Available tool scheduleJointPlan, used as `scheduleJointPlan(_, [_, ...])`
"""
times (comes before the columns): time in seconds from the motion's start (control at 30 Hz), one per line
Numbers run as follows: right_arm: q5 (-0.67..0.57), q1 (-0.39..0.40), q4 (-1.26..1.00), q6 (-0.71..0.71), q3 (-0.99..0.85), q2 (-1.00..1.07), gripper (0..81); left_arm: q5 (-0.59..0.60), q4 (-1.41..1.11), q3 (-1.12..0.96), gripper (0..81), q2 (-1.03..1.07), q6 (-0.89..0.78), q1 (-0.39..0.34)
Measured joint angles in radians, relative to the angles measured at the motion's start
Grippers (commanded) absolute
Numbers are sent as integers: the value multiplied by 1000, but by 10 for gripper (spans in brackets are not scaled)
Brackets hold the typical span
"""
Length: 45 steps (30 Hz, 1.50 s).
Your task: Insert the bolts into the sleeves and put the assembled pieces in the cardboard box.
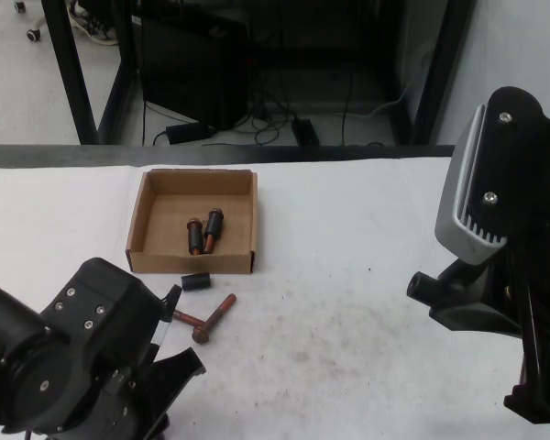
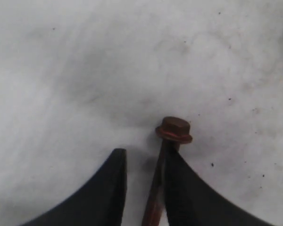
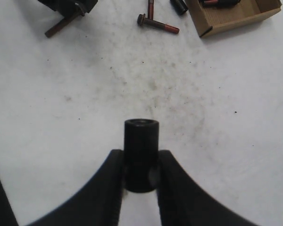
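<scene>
The left pincer (image 2: 144, 151) is open over a bolt (image 2: 173, 129), the right pincer (image 3: 140, 152) closed on a sleeve (image 3: 141, 136), its bore exposed, probably ready for joining.

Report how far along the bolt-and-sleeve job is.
Done: two assembled pieces lie in the cardboard box. In hand: the left claw is open over a bolt and the right claw holds a black sleeve, the two not yet joined. Left: two loose bolts and one more sleeve lie on the bench in front of the box.
</scene>
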Motion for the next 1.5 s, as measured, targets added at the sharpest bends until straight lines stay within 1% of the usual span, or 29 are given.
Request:
scheduleJointPlan(0.33, [0,0,0,0,0,0,0,17,-35,2,258,0,0,0])
scheduleJointPlan(0.6, [0,0,-1,0,0,0,0,11,-42,2,258,0,96,0])
scheduleJointPlan(0.83, [0,0,-1,0,0,0,0,37,-47,2,258,49,100,0])
scheduleJointPlan(1.03, [0,0,-3,0,0,0,0,48,-58,-8,254,77,137,0])
scheduleJointPlan(1.07, [0,0,-3,0,0,0,0,57,-60,-8,239,80,145,0])
scheduleJointPlan(1.1, [0,0,-3,0,0,0,0,57,-64,-8,207,79,151,0])
scheduleJointPlan(1.17, [0,0,-3,0,0,0,0,57,-63,-8,118,79,161,0])
scheduleJointPlan(1.2, [0,0,-3,0,0,0,0,57,-63,-8,50,81,169,0])
scheduleJointPlan(1.23, [0,0,-3,0,0,0,0,57,-63,-8,3,82,169,0])
scheduleJointPlan(1.33, [0,0,-3,0,0,0,0,69,-75,-8,8,82,205,0])
scheduleJointPlan(1.5, [0,0,-3,0,0,0,0,113,-100,-13,8,86,210,0])
